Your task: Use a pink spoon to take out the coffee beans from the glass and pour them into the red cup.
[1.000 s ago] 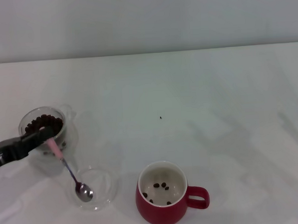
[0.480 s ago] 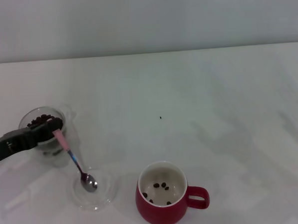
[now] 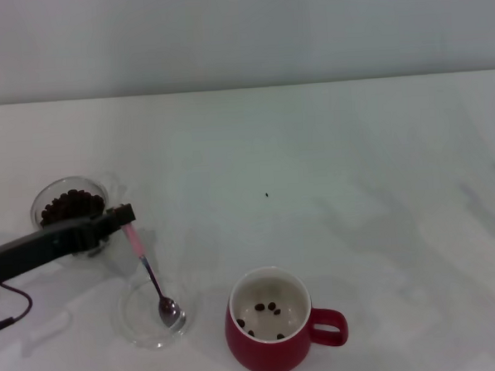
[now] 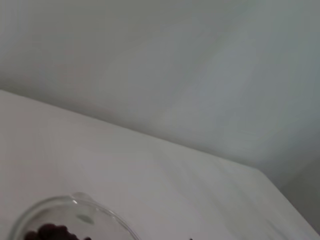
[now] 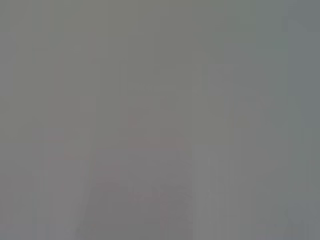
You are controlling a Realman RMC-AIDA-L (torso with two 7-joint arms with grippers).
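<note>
The left claw (image 3: 123, 219) reached in from the robot's left, low over the white bench (image 3: 329, 164), clenched on the top end of the pink spoon (image 3: 149, 274). The spoon hung tilted, long axis running from the claw down and toward the robot, slightly to the right; handle end up, bowl end down. Its slim pale-pink handle gave way to a shiny metal neck and bowl, w/ the bowl resting in or just over a flat clear glass dish (image 3: 137, 324) on the bench.

Just behind the claw stood the glass (image 3: 70, 207), small, clear, rounded, holding a heap of dark coffee beans (image 3: 66, 205); the arm crossed in front of its near side, hiding part of it. In the left wrist view only the glass rim and a few beans showed.

Right of the dish, apart from it, sat the red cup (image 3: 277, 350), squat, cream inside, handle pointing right, w/ a few beans at the bottom. One dark speck (image 3: 267, 194) lay mid-bench. Right claw was not visible.
</note>
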